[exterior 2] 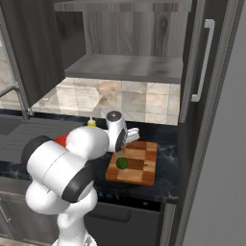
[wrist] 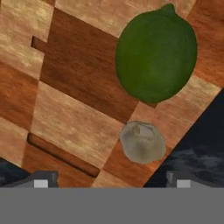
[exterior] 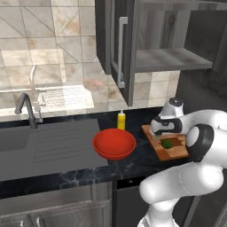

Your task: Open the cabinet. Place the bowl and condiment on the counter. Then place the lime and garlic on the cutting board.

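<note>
The cabinet [exterior: 168, 60] stands open, its shelf [exterior 2: 125, 67] bare. On the black counter [exterior: 133, 162] sit the red bowl [exterior: 114, 143] and, behind it, the yellow condiment [exterior: 121, 120]. To their right lies the checkered cutting board [exterior: 170, 150] with the green lime [exterior: 167, 143] on it. My gripper [exterior: 158, 134] hangs just above the board, pointing down. In the hand view the lime [wrist: 155, 52] and the pale garlic [wrist: 142, 142] lie side by side on the board [wrist: 74, 87] near its edge. The gripper [wrist: 111, 181] is open, its fingertips [wrist: 41, 180] wide apart and touching neither.
A grey sink with drainboard [exterior: 53, 142] and a dark faucet [exterior: 26, 108] fill the left of the counter. The open cabinet door [exterior: 121, 52] with its bar handle juts out above the bowl. A second open door [exterior 2: 204, 60] stands at the right.
</note>
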